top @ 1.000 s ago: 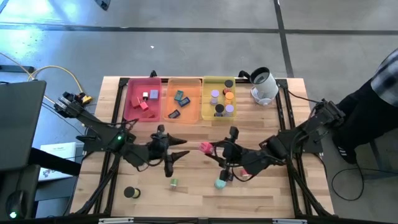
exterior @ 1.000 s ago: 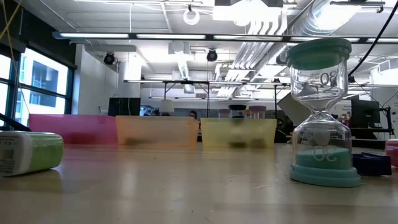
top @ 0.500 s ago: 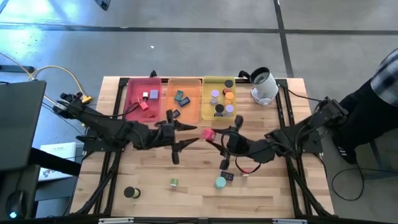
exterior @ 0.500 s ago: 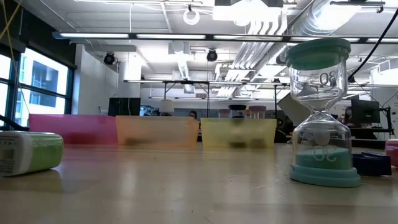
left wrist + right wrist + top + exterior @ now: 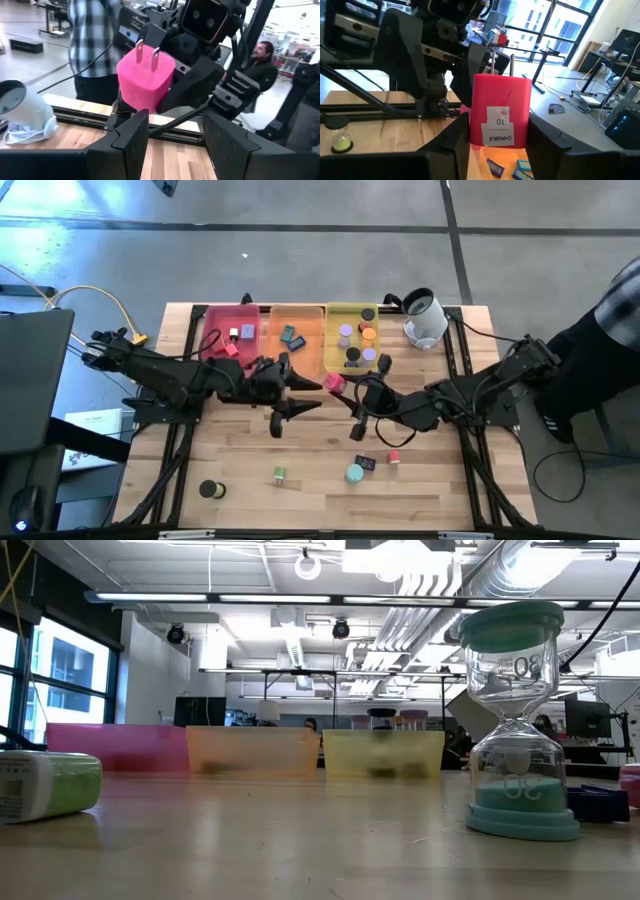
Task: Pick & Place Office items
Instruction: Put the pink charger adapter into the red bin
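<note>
My right gripper [image 5: 338, 385] is pinching a pink plug block [image 5: 334, 383], up above the table [image 5: 420, 480], just in front of the gap between the orange tray [image 5: 296, 340] and the yellow tray [image 5: 351, 338]; in my right wrist view the block [image 5: 501, 117] sits between my two dark fingers [image 5: 455, 137], with two metal prongs on top and a white sticker on its side; my left gripper [image 5: 300, 387] is right beside it, with its fingers spread wide apart and holding nothing; in my left wrist view the pink block [image 5: 145, 80] floats just past my open fingers [image 5: 132, 135].

Some small things lie in the pink tray [image 5: 229, 340], the orange tray and the yellow tray; on the near part of the table I see a green roll [image 5: 280, 474], a teal sand timer [image 5: 354, 473], a small dark flat piece [image 5: 366, 463], a small red piece [image 5: 394, 457] and a black round piece [image 5: 209, 490]; a white round thing [image 5: 425, 318] sits at the far right corner.

In the low view the sand timer [image 5: 520, 720] stands up straight and the green roll [image 5: 50, 785] lies on its side; the three trays [image 5: 255, 752] stand in a row far back.
</note>
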### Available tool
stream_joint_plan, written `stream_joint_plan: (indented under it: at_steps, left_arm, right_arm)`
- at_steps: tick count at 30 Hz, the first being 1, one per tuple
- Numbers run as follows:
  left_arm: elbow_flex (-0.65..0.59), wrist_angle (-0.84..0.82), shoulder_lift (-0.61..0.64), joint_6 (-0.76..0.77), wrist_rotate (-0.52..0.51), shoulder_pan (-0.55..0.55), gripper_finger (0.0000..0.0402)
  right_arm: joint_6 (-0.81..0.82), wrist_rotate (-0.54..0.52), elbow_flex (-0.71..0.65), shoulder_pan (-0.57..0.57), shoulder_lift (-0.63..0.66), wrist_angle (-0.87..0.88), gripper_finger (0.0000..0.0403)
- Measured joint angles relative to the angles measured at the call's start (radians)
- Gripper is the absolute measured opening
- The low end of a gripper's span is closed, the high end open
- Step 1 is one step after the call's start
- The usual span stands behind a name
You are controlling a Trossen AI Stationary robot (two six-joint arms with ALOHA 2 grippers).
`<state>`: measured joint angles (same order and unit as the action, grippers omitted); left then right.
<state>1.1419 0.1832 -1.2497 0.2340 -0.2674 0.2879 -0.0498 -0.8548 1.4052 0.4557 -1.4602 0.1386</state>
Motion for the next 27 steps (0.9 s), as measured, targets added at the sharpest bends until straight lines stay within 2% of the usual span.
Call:
stream_joint_plan:
  at_steps: [6,14,17,21,27]
  left_arm:
    - [0.0,-0.022,0.002,-0.005,0.09,-0.035,0.0198]
    - [0.0,-0.006,0.002,-0.001,0.093,-0.052,0.0315]
    - [0.0,0.005,0.002,-0.001,0.094,-0.052,0.0344]
    - [0.0,0.005,0.002,-0.001,0.093,-0.052,0.0355]
    - [0.0,0.005,0.002,-0.066,0.079,-0.052,0.0356]
  right_arm:
    - [0.0,-0.001,0.0,0.0,0.0,0.0,0.0136]
    - [0.0,-0.002,0.0,0.0,0.0,0.0,0.0136]
    - [0.002,0.016,0.0,0.0,0.0,-0.001,0.0136]
    - [0.002,0.03,0.0,-0.001,0.0,-0.023,0.0136]
    - [0.005,0.15,0.0,-0.028,-0.001,-0.075,0.0136]
